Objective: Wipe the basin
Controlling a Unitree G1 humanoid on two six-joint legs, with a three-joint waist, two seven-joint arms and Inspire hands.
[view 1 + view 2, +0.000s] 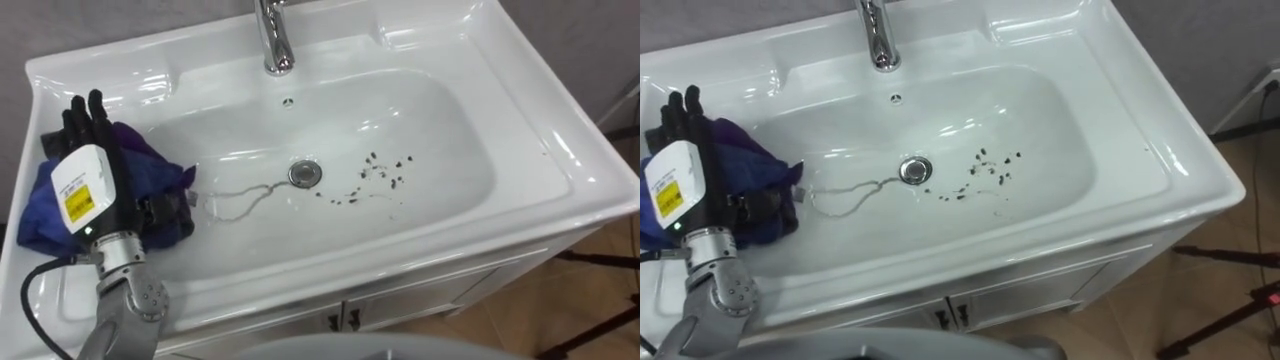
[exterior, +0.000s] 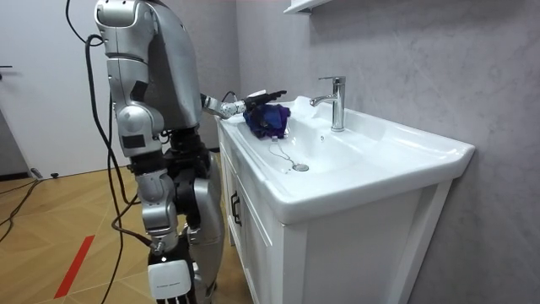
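Leftmost, the black left hand (image 1: 88, 128) lies flat on top of a crumpled purple-blue cloth (image 1: 150, 165). Its fingers are stretched out and point away from the robot, pressing the cloth down rather than clutching it. Hand and cloth sit on the left shoulder of the white ceramic basin (image 1: 560, 150), where the rim slopes into the bowl.

Just beside the cloth, a thin grey looped chain (image 1: 245, 198) trails across the bowl floor to the round chrome drain (image 1: 305, 173). The chrome tap (image 1: 272, 40) stands behind the drain on the back ledge. Past the drain, a scatter of small dark specks (image 1: 375, 175) dots the floor of the bowl.

The dirt therefore lies to the right of the hand and lower than it, on the far side of the drain. The bowl's long axis runs the same way, left to right. A sweep down the slope and rightward along that axis would probably meet the chain first.

The right hand (image 2: 167, 279) hangs at the robot's side, well apart from the basin, and whether it is clenched cannot be told. The left hand is plainly the nearer one.
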